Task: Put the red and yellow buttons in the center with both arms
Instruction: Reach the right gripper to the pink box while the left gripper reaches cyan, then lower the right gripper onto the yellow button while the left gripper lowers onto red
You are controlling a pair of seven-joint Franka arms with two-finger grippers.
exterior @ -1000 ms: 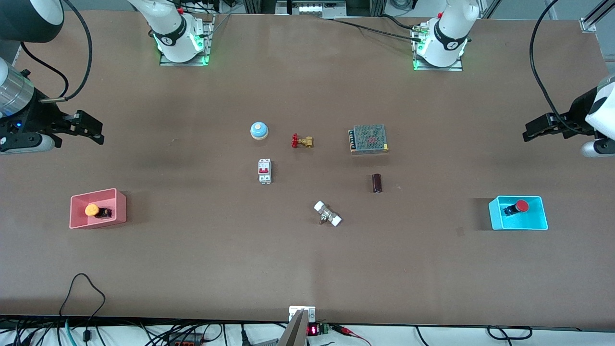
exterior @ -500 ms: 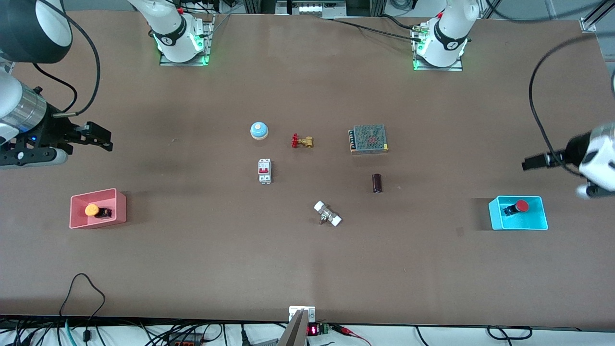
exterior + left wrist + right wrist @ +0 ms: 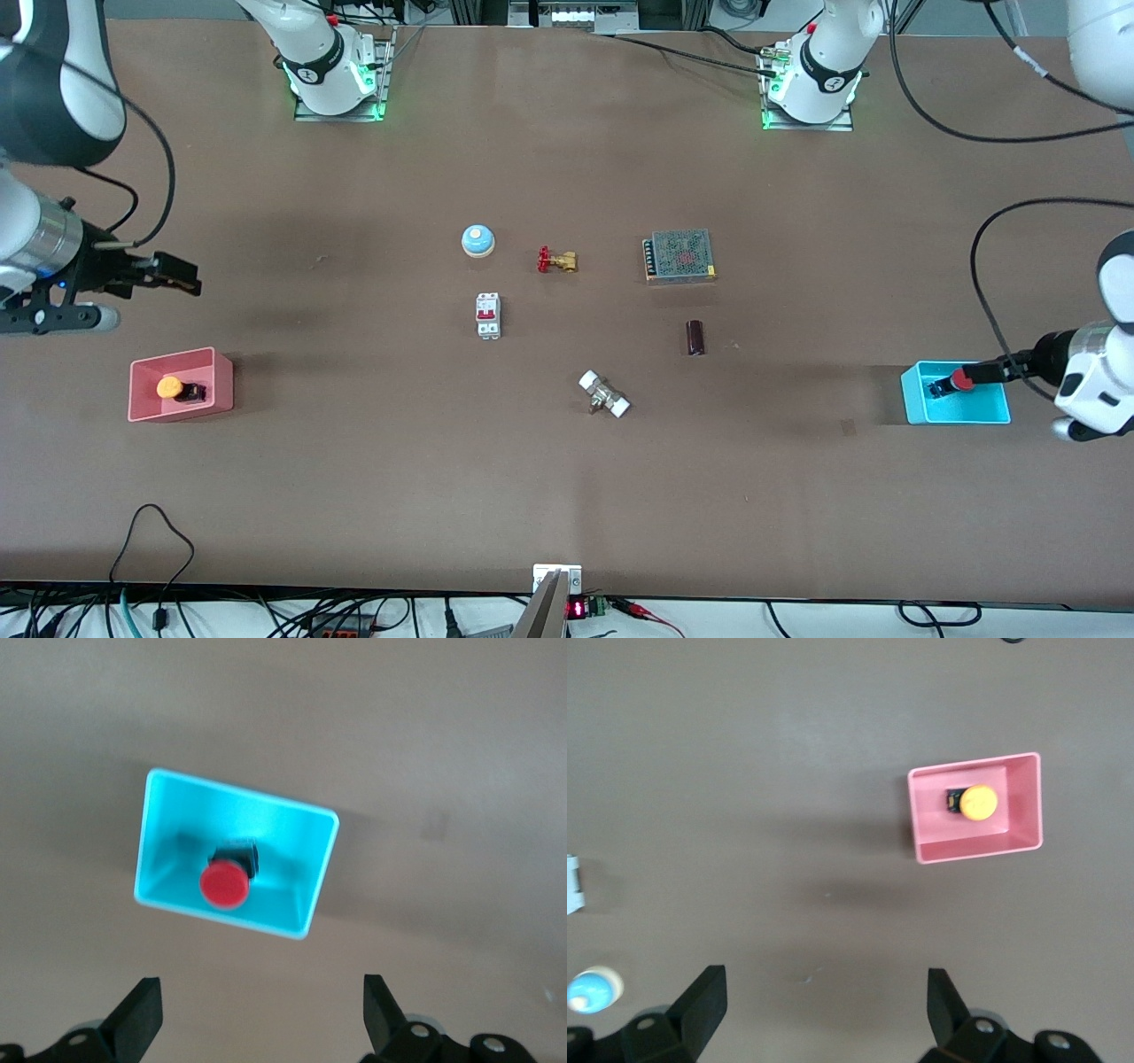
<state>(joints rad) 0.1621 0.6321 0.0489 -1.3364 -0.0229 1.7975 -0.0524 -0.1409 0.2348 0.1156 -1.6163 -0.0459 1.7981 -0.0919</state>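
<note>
The red button (image 3: 959,380) lies in a cyan bin (image 3: 957,418) toward the left arm's end of the table. My left gripper (image 3: 980,374) is open and empty, over that bin's edge. In the left wrist view the red button (image 3: 222,884) and the cyan bin (image 3: 316,859) lie ahead of the open left gripper (image 3: 263,1010). The yellow button (image 3: 169,387) lies in a pink bin (image 3: 223,381) toward the right arm's end. My right gripper (image 3: 184,276) is open and empty, over bare table beside that bin. The right wrist view shows the yellow button (image 3: 978,803), the pink bin (image 3: 974,849) and the open right gripper (image 3: 827,1005).
Around the brown table's middle (image 3: 567,461) stand a pale-blue bell (image 3: 477,240), a brass valve with red handle (image 3: 557,260), a mesh-topped power supply (image 3: 679,256), a white circuit breaker (image 3: 488,315), a dark cylinder (image 3: 695,338) and a white-ended fitting (image 3: 604,394).
My left gripper has moved toward the front camera and now is over the cyan bin. My right gripper has shifted a little toward the pink bin. Both buttons stay in their bins.
</note>
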